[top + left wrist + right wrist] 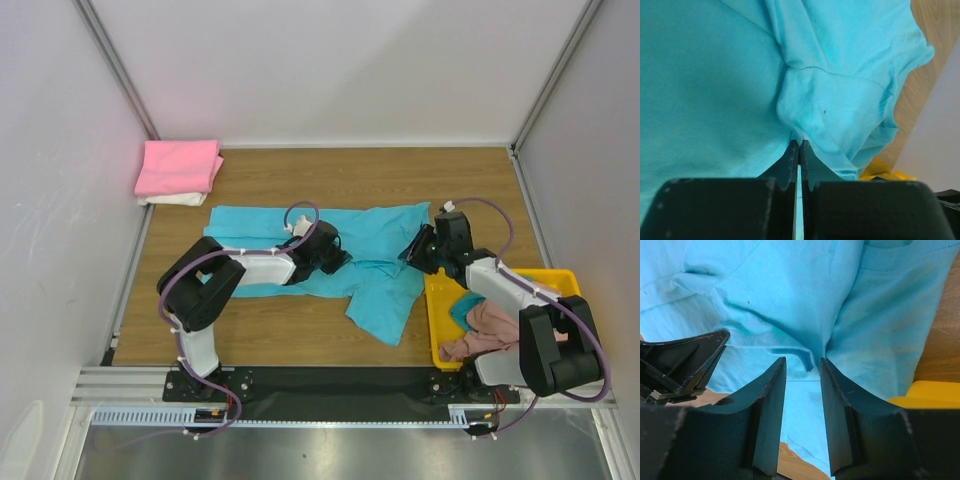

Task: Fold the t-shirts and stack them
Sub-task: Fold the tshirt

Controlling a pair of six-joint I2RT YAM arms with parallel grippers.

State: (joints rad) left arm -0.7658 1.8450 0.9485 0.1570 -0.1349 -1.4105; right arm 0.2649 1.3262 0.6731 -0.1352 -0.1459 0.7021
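From above, the turquoise shirt [250,228] lies spread flat to the left of the yellow tray [555,277], its long axis running sideways toward the tray. The left gripper [333,256] sits on the shirt's middle. The right gripper [418,250] is at the end nearest the tray, so it looks the handier arm for that side.

Left wrist view: the jaws are pressed together, pinching a raised fold of the shirt.

Right wrist view: the jaws are spread, with a wrinkle of cloth lying between the tips, not yet gripped.
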